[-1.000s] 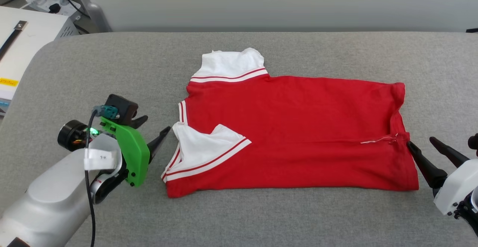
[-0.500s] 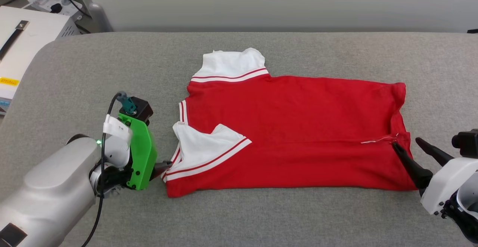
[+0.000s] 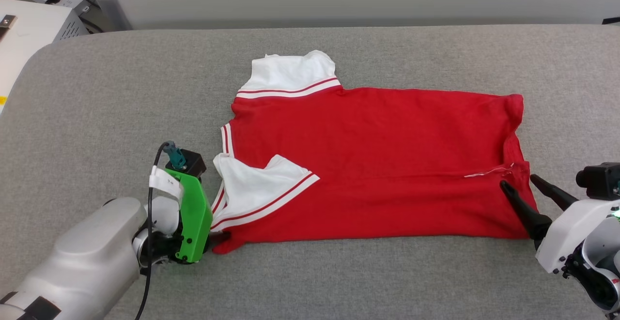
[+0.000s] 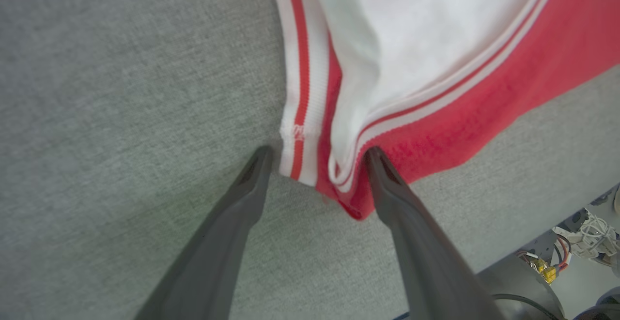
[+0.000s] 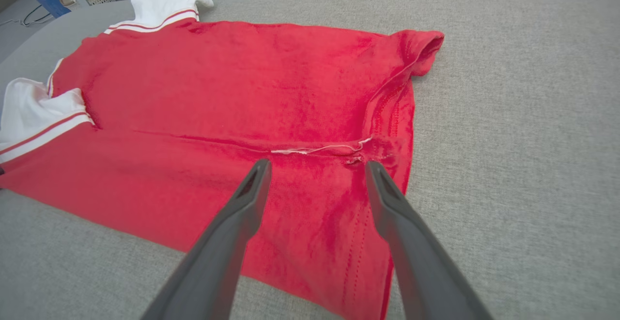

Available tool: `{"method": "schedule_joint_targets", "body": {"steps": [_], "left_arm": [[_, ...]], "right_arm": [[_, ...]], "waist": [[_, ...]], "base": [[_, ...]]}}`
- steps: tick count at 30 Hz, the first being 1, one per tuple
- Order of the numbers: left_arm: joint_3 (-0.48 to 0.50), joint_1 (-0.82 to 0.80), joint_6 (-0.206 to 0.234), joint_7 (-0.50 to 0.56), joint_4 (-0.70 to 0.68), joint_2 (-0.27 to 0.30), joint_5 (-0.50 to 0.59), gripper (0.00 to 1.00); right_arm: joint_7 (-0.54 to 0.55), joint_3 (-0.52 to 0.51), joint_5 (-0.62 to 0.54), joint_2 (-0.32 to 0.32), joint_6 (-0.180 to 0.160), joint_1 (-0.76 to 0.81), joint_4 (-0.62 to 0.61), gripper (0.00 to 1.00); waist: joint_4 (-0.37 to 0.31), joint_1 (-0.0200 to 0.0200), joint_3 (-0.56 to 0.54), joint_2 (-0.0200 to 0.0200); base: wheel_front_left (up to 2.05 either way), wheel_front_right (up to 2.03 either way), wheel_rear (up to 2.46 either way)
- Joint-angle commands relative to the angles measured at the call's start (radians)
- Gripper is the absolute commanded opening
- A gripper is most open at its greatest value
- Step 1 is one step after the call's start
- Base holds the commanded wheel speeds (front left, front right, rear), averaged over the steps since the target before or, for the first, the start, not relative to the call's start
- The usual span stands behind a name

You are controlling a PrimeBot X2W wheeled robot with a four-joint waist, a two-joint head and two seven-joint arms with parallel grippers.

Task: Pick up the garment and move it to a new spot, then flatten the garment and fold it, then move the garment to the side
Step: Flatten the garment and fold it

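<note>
**Both pincers set at the jersey's ends for a fold**

The broad grey cloth-covered desk carries the garment, a thin red jersey with white sleeves and red-and-white striped trim. It lies flat across the middle, collar end toward the robot's left and hem toward its right. A lengthwise crease suggests the near side is already turned over, so I judge the folding step to be in hand.

The left pincer has its fingers apart and straddles the near left corner, where the striped trim ends. The right pincer, spread just as wide, reaches over the hem end; whether it touches the fabric I cannot tell. Next, both must close on every layer together and lift evenly.

A white box past the desk's far left corner stands well apart. The near white sleeve lies loose on the red body and could slip, and the far sleeve juts out. A loose white thread beside the right fingers might snag.
</note>
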Motion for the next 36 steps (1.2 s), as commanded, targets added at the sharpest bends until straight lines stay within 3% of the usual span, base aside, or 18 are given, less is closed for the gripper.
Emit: {"method": "schedule_joint_targets", "body": {"steps": [1, 2, 3, 4, 12, 20, 26, 28, 36], "left_arm": [[-0.017, 0.035, 0.001, -0.011, 0.017, -0.023, 0.005, 1.00], [-0.024, 0.037, 0.000, -0.015, 0.024, -0.027, 0.011, 0.78], [-0.029, 0.036, 0.000, -0.020, 0.028, -0.029, 0.017, 0.03], [-0.032, 0.036, -0.001, -0.026, 0.033, -0.031, 0.022, 0.00], [-0.023, 0.011, -0.003, -0.106, -0.022, -0.004, 0.029, 0.00], [-0.016, -0.006, -0.003, -0.178, -0.138, 0.051, 0.048, 0.00], [-0.018, -0.016, 0.001, -0.197, -0.196, 0.071, 0.073, 0.00], [-0.016, -0.025, 0.008, -0.205, -0.220, 0.070, 0.083, 0.00], [-0.009, -0.027, 0.015, -0.229, -0.232, 0.067, 0.088, 0.00]], "right_arm": [[0.003, 0.000, -0.007, 0.004, -0.001, -0.017, -0.002, 1.00], [0.003, 0.001, -0.008, 0.005, -0.001, -0.021, -0.001, 1.00], [0.003, 0.002, -0.010, 0.005, -0.001, -0.024, 0.000, 1.00], [0.004, 0.006, -0.019, -0.001, -0.001, -0.029, 0.000, 1.00], [0.035, -0.025, -0.066, -0.086, -0.001, -0.079, -0.017, 1.00], [0.369, -0.008, 0.004, -0.178, -0.001, -0.104, -0.066, 1.00], [0.584, -0.033, 0.036, -0.150, -0.001, -0.101, -0.082, 1.00], [0.640, -0.037, 0.021, -0.111, -0.001, -0.098, -0.039, 1.00], [0.617, -0.026, -0.029, -0.024, -0.001, -0.093, 0.116, 1.00]], "waist": [[-0.003, 0.0000, 0.004, -0.0001], [-0.004, 0.0000, 0.004, -0.0001], [-0.004, 0.0000, 0.004, -0.0001], [-0.003, 0.0000, 0.002, -0.0001], [0.008, 0.0000, -0.030, -0.0001], [0.019, 0.0000, -0.036, -0.0001], [0.030, 0.0000, -0.015, -0.0001], [0.041, 0.0000, 0.004, -0.0001], [0.058, 0.0000, 0.044, -0.0001]], "base": [[0.00, 0.00, 0.00], [0.00, 0.00, 0.00], [0.00, 0.00, 0.00], [0.00, 0.00, 0.00], [0.00, 0.00, 0.00], [0.00, 0.00, 0.00], [0.00, 0.00, 0.00], [0.00, 0.00, 0.00], [0.00, 0.00, 0.00]]}}
